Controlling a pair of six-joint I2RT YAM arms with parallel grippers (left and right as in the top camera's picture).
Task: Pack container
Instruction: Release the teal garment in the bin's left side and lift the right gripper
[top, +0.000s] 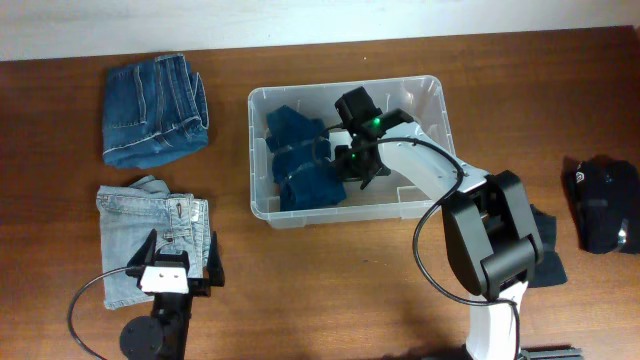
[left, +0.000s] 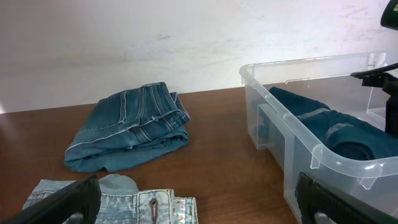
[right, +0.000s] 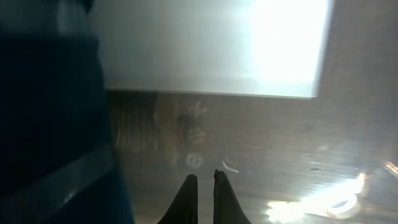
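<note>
The clear plastic container (top: 345, 89) stands at the table's centre. Folded dark blue jeans (top: 300, 160) fill its left half. My right gripper (top: 357, 168) is down inside the container, just right of those jeans. In the right wrist view its fingers (right: 204, 178) are shut and empty, over the see-through base (right: 280, 149) near the white label (right: 211, 50), with the dark jeans (right: 50, 124) at the left. My left gripper (top: 180, 262) is open and empty, well above the light blue jeans (top: 145, 230). Those jeans also show in the left wrist view (left: 124, 202).
Folded mid-blue jeans (top: 155, 110) lie at the back left, also in the left wrist view (left: 130, 124). A black garment (top: 605, 205) lies at the far right. Another dark cloth (top: 545, 255) lies by the right arm's base. The container wall (left: 298, 143) is right of my left gripper.
</note>
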